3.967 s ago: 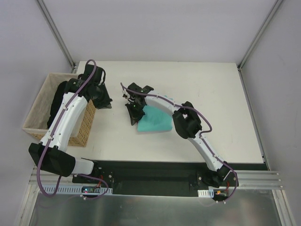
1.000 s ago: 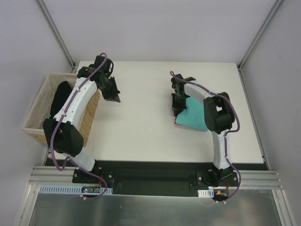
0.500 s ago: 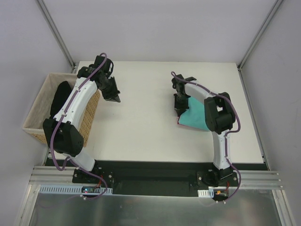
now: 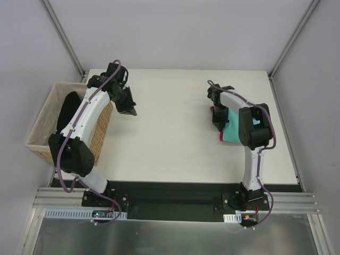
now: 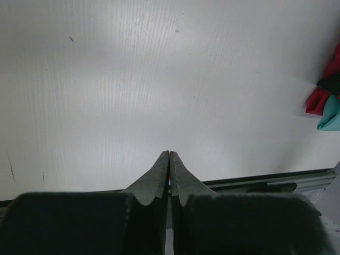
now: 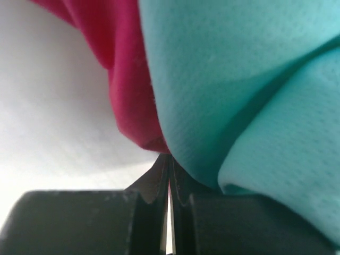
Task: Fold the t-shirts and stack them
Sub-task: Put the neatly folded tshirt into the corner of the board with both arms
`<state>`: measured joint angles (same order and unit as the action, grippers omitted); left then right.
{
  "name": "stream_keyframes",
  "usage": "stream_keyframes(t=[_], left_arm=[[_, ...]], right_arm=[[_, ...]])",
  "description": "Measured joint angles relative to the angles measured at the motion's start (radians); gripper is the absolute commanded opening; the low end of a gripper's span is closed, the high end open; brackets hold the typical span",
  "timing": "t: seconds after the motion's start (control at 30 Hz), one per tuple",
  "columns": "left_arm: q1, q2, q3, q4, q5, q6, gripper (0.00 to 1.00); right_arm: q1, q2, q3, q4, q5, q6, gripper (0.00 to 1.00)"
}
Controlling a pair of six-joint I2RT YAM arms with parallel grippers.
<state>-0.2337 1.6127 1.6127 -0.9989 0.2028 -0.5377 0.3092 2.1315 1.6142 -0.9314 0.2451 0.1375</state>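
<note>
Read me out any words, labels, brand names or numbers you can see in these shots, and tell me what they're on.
No text can be read in any view.
Teal t-shirt: plain cloth, no print showing.
Crimson-pink t-shirt: no print or label in view.
Wicker basket: no marking visible.
Small board at the left arm's base: any marking is too small to read.

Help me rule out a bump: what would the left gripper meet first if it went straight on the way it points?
Most likely the table: the left gripper, jaws shut, points down at it with nothing between. The pink shirt and teal shirt lie well aside.
</note>
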Motion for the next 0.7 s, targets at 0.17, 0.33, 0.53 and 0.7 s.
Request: stream_keyframes(t=[0.17,0.33,0.53,0.7], left_arm=[[0.000,0.000,0.000,0.000,0.003,0.000,0.00],[0.000,0.000,0.000,0.000,0.005,0.000,0.00],[0.000,0.000,0.000,0.000,0.006,0.000,0.00],[0.000,0.000,-0.005,0.000,0.006,-0.001,0.00]], right_arm=[[-0.065,-0.005,-0.011,-0.009,0.033,-0.016,0.01],[-0.117,-0.009,-0.022,-0.008,0.053,-0.027,0.01],[-0.157,-0.009,-0.023,-0.008,0.054,-0.030,0.01],[-0.181,-0.009,-0.022,-0.008,0.050,-0.030,0.01]])
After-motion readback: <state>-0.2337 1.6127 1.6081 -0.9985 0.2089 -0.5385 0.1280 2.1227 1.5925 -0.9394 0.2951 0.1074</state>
